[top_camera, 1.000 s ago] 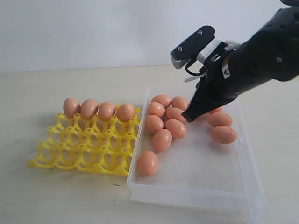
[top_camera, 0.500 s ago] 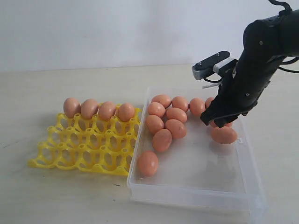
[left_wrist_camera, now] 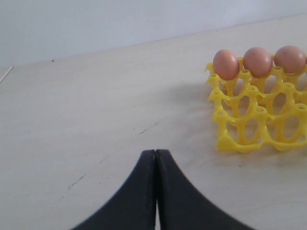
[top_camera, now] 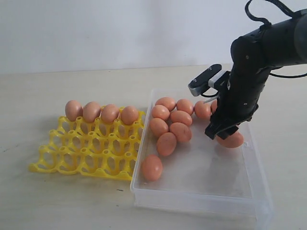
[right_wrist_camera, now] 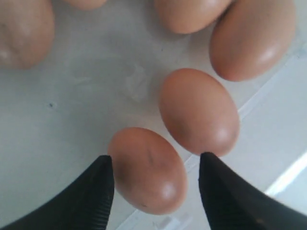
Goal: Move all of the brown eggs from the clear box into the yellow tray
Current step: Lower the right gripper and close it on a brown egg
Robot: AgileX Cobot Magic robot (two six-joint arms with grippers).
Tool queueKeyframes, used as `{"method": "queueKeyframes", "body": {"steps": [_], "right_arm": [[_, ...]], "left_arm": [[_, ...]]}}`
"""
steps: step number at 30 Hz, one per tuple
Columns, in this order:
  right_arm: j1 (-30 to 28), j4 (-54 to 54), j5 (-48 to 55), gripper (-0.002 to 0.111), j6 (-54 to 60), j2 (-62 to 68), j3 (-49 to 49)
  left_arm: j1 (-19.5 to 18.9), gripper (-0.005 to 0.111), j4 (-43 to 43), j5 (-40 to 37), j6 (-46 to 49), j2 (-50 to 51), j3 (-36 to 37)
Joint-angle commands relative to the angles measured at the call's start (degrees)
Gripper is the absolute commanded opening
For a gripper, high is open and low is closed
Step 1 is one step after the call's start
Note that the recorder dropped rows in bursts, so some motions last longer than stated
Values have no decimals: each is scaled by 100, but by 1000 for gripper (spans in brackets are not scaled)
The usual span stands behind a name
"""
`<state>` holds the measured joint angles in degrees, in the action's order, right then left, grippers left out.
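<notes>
Pale tabletop (top_camera: 48,206): I see smooth, matte brown eggs (top_camera: 166,143), four in the far row of the yellow tray (top_camera: 72,162), others in the clear box (top_camera: 192,202). Right gripper (right_wrist_camera: 154,165) stands apart astride one egg; left gripper (left_wrist_camera: 156,154) is pressed together.

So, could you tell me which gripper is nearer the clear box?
Right. The right gripper hangs inside the box, jaws astride an egg; the left gripper is over bare table beyond the yellow tray.

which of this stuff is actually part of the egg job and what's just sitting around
Part of the job:
- brown eggs, most in the clear box, four in the yellow tray
- right gripper, open around an egg in the box

Just there:
- left gripper, shut above the table
- no other loose items show
</notes>
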<state>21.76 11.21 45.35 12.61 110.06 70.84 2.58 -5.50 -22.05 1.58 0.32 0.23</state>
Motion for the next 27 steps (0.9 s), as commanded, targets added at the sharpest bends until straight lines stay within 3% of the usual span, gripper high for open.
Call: {"method": "queueKeyframes", "body": {"steps": [1,27], "right_arm": [[187,-13,-111,53,426,50,42],[286,585,-270,53,662,394,42]], "left_arm": [[28,0,6,35,-26,-32,-23],[28,0,6,35,-26,-32,-23]]}}
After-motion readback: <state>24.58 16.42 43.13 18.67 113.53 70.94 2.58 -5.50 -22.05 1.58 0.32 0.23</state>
